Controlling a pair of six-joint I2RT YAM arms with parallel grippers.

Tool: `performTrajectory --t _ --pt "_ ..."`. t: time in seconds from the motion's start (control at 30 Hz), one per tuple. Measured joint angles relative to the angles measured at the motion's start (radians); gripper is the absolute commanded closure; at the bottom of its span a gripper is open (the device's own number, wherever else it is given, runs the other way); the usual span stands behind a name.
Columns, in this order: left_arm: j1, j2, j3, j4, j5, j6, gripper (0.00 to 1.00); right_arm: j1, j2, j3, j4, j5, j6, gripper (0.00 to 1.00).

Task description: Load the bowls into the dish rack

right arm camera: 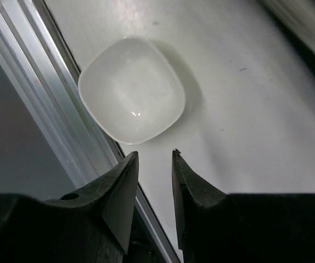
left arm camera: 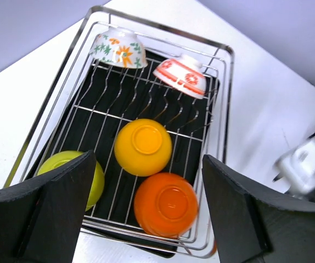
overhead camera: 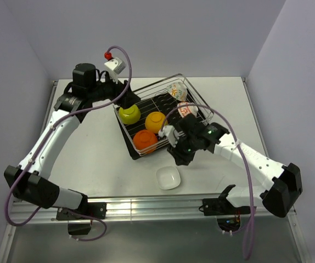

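Note:
The dish rack [overhead camera: 157, 82] stands at the table's middle back, a silver wire basket over a black tray. It holds a lime green bowl [overhead camera: 129, 114], a yellow-orange bowl [overhead camera: 155, 121], an orange bowl [overhead camera: 145, 141], a leaf-print bowl [overhead camera: 176, 89] and a red-and-white bowl [overhead camera: 187, 109]. The left wrist view shows the rack [left arm camera: 223, 109] and these bowls upside down. A white bowl [overhead camera: 168, 177] sits upright on the table in front of the rack. My left gripper [overhead camera: 119, 100] hovers over the rack's left end, open wide and empty [left arm camera: 146, 219]. My right gripper [overhead camera: 178, 158] is just behind the white bowl [right arm camera: 131, 89], jaws narrowly open and empty [right arm camera: 155, 156].
A metal rail [overhead camera: 146, 205] runs along the table's near edge, close to the white bowl, and shows in the right wrist view [right arm camera: 31, 82]. Purple cables loop over both arms. Walls stand behind and to both sides of the table.

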Motion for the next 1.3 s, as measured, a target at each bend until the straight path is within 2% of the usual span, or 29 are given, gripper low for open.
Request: performTrajectory --t 0.17,0.27,0.57,0.7,1.03,1.1,1.3 --pt "0.003 -0.056 -0.039 -0.003 0.016 -0.013 0.14 0.163 0.009 -0.098 0.028 0.070 -0.071 0.60" --pt "0.005 -0.057 -0.057 -0.008 0.026 -0.027 0.14 0.211 0.039 -0.123 0.056 0.105 -0.100 0.60" --pt "0.008 -0.063 -0.118 -0.016 0.042 -0.039 0.12 0.216 0.087 -0.220 0.140 0.186 -0.162 0.53" --pt "0.008 -0.064 -0.120 -0.016 0.054 -0.045 0.12 0.216 0.120 -0.221 0.174 0.200 -0.158 0.47" --pt "0.008 -0.066 -0.126 -0.016 0.058 -0.047 0.12 0.216 0.185 -0.220 0.236 0.234 -0.127 0.39" --pt "0.008 -0.066 -0.128 -0.017 0.061 -0.051 0.12 0.216 0.200 -0.220 0.245 0.241 -0.126 0.39" --pt "0.008 -0.070 -0.128 -0.020 0.065 -0.052 0.12 0.216 0.239 -0.207 0.250 0.231 -0.123 0.54"
